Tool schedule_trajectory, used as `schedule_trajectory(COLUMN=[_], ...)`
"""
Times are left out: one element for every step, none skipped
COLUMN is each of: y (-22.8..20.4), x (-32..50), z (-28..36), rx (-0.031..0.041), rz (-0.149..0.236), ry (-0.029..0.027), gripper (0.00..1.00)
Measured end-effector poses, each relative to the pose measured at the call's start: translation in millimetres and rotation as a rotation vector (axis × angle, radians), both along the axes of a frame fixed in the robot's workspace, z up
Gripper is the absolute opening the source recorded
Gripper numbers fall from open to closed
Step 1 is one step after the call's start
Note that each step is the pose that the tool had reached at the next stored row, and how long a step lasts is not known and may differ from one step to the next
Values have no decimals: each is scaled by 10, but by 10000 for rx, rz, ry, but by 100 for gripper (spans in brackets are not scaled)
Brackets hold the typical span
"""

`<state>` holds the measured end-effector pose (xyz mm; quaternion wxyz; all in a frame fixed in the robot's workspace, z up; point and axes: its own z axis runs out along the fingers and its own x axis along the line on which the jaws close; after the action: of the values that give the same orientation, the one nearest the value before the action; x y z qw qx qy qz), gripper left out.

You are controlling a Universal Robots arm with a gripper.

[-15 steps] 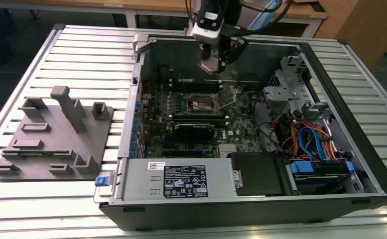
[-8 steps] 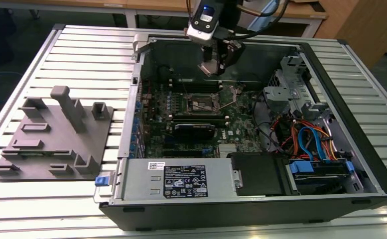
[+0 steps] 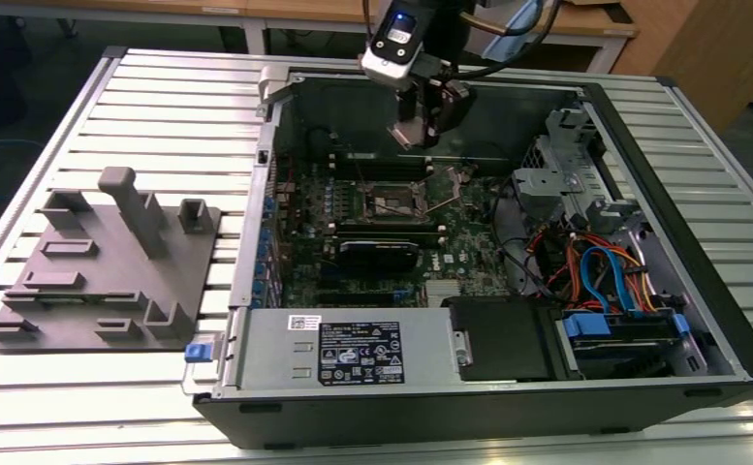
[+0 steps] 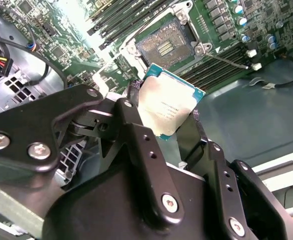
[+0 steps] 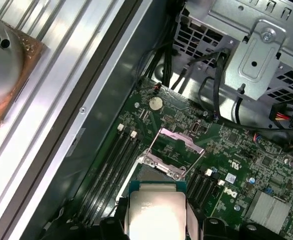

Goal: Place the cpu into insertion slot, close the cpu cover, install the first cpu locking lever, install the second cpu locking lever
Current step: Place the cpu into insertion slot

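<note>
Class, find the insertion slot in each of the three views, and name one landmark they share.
Exterior view: insertion slot mid motherboard, under the gripper.
Second wrist view: slot just beyond the held cpu.
First wrist view: slot between the cpu and the open cover.
Shared landmark: the memory slots flanking it.

Our chunky black gripper [image 4: 167,125] has shiny silver screws [image 4: 169,202]; at twelve o'clock its silver box [image 3: 393,44] glows blue.

cpu [image 4: 169,107]: 1 | insertion slot [image 4: 165,46]: 1 | cpu cover [image 5: 181,141]: 1 (raised) | computer case [image 3: 480,415]: 1
</note>
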<state>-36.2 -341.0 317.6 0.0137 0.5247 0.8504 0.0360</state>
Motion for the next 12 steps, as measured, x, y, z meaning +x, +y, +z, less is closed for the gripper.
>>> schedule_trajectory(y=[0,0,1,1,1,1,1,1,1,1,1,1], x=[2,3,3,2,3,2,2,2,2,2,2,2], z=[0,0,-1,-2,-6,-10,-13,-16,-19,-22,-25,-27], rx=[1,1,-1,-3,-2,-2,-1,-1,-1,0,0,2], rz=[-9,-11,-11,-12,-13,-17,-21,-28,-41,-77,-161,-300], ry=[42,84,121,140,161,181,201,222,240,260,274,279], gripper=[54,54,54,54,54,54,54,54,54,54,54,54])
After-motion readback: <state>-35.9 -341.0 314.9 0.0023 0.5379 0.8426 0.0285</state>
